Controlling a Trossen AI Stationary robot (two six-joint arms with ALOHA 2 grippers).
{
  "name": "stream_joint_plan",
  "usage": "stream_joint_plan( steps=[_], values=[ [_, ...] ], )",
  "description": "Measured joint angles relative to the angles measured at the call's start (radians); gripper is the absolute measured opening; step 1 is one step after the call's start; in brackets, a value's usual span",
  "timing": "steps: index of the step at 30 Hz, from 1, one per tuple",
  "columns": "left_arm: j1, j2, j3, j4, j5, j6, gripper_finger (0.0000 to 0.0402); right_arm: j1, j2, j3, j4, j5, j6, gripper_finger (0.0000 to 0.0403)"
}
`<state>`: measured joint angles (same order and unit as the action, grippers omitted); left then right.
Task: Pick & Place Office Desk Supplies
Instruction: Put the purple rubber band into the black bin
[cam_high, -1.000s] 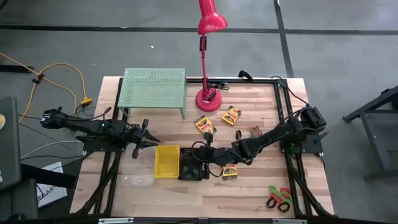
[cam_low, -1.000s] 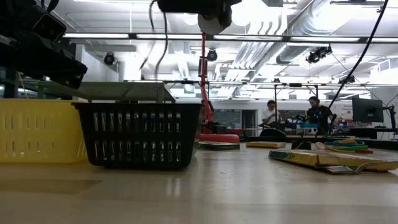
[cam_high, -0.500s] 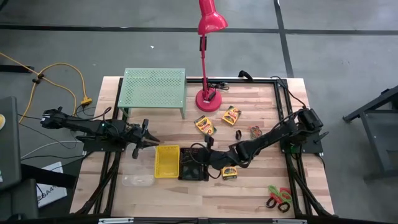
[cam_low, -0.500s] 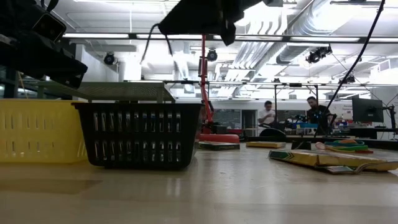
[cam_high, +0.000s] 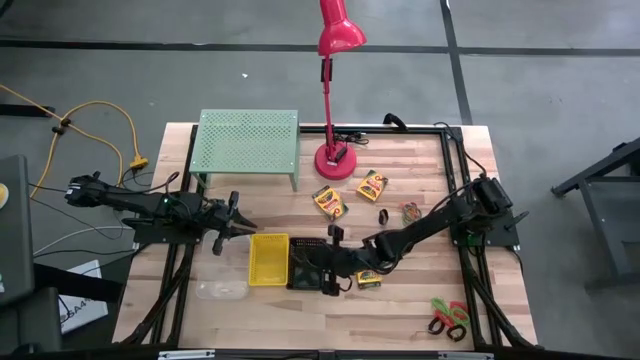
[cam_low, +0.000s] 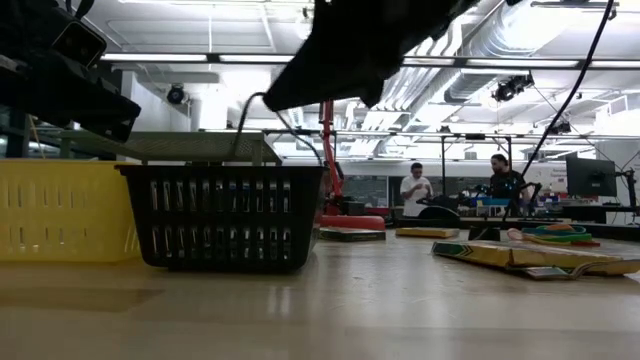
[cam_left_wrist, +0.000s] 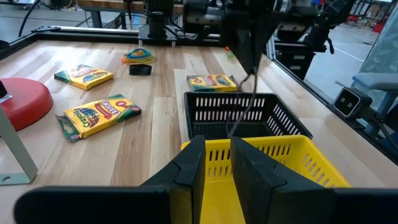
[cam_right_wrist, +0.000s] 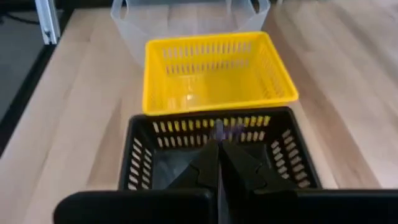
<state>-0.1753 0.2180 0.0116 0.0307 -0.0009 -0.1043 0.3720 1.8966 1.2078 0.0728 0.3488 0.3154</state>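
1. Right gripper (cam_high: 328, 281): fingers together, holding a thin dark cable, poised over the black mesh bin (cam_high: 308, 271).
2. Crayon box (cam_high: 369, 278): flat on the counter (cam_high: 400, 320), just beside that bin, nearest the right arm.
3. Left gripper (cam_high: 243, 229): slightly parted, empty, near the yellow bin (cam_high: 268, 259).

Two dark, jointed arms (cam_high: 430, 225), black cabling.

clear bin (cam_right_wrist: 186, 15) — cut off, distant people (cam_low: 413, 187) — blurred
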Motion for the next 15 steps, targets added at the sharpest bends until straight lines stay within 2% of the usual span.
stream_joint_plan(
  steps=[6,15],
  values=[
    [0.000,0.000,0.000,0.000,0.000,0.000,0.0071,-0.006,0.014,0.000,0.001,-0.057,0.016,0.0004],
    [0.000,0.000,0.000,0.000,0.000,0.000,0.0071,-0.006,0.018,-0.001,-0.005,-0.065,0.029,0.0004]
  ],
)
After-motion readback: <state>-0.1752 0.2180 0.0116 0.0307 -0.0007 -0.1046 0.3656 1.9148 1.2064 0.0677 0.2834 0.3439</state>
